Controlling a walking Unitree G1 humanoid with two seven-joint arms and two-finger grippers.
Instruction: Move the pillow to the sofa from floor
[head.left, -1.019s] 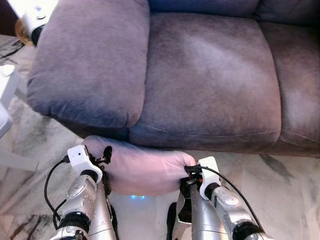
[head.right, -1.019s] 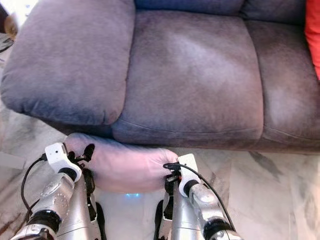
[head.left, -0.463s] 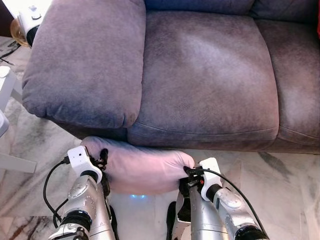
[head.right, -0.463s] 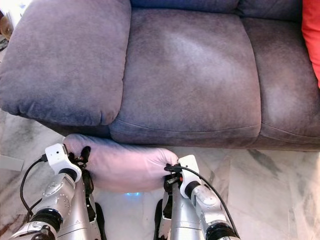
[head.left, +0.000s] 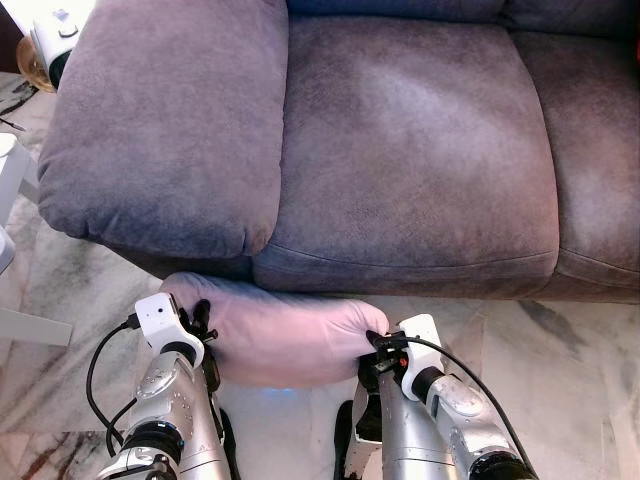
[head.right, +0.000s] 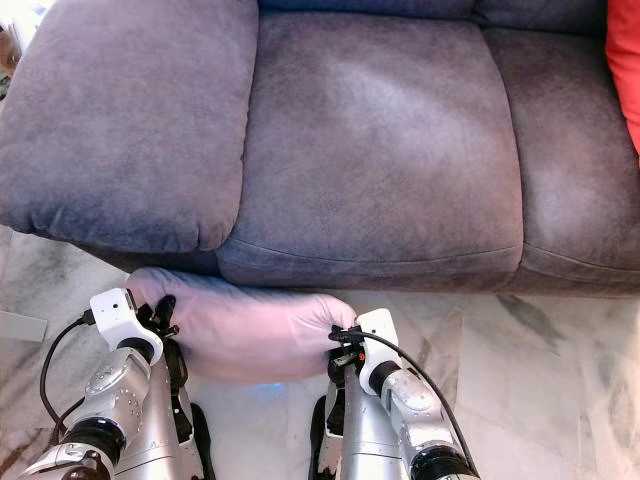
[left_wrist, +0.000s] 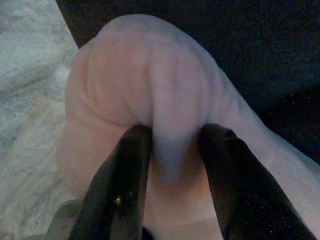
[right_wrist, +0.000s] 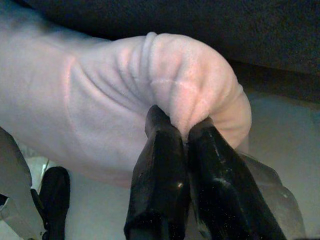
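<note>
Pillow (head.left: 285, 340), pale pink, is hanging low before the sofa (head.left: 400, 150), its right end pinched by the right end effector, the left end effector's fingers still apart on it; raising it onto the seat is remaining.

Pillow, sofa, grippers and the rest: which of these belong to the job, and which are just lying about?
Part of the job:
- pink pillow, pinched at its right end only
- left gripper, fingers still apart on it
- right gripper, shut on it
- grey sofa, the destination

Just lying about:
- red cushion at the sofa's right end
- white furniture on the left
</note>
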